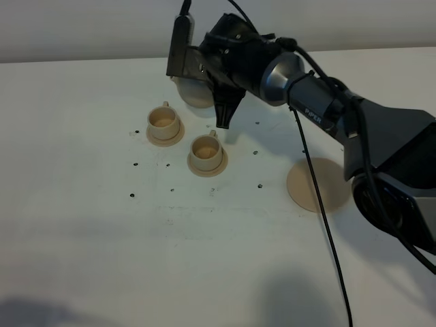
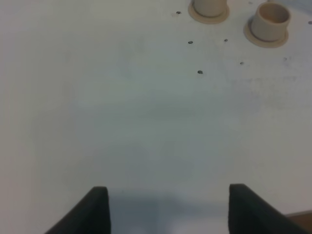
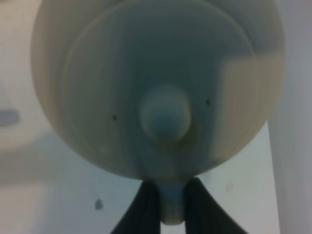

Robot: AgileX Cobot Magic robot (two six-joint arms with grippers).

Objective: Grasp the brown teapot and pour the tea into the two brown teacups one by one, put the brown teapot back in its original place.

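Note:
The brown teapot (image 1: 193, 94) hangs in the air behind the two brown teacups, about upright. My right gripper (image 1: 219, 109) reaches across from the right and is shut on its loop handle. In the right wrist view the teapot (image 3: 161, 83) fills the picture lid-first, and the gripper (image 3: 171, 207) pinches the handle. One teacup (image 1: 163, 122) stands at the left and the other teacup (image 1: 206, 151) to its right and nearer, each on a small saucer. The original place, a wide tan saucer (image 1: 317, 184), lies bare at the right. My left gripper (image 2: 168, 209) is open over bare table, with both teacups (image 2: 270, 19) far ahead.
The white table (image 1: 102, 218) carries small dark dots around the cups. A black cable (image 1: 327, 225) hangs from the right arm across the wide saucer. The right arm's body (image 1: 381, 150) fills the right side.

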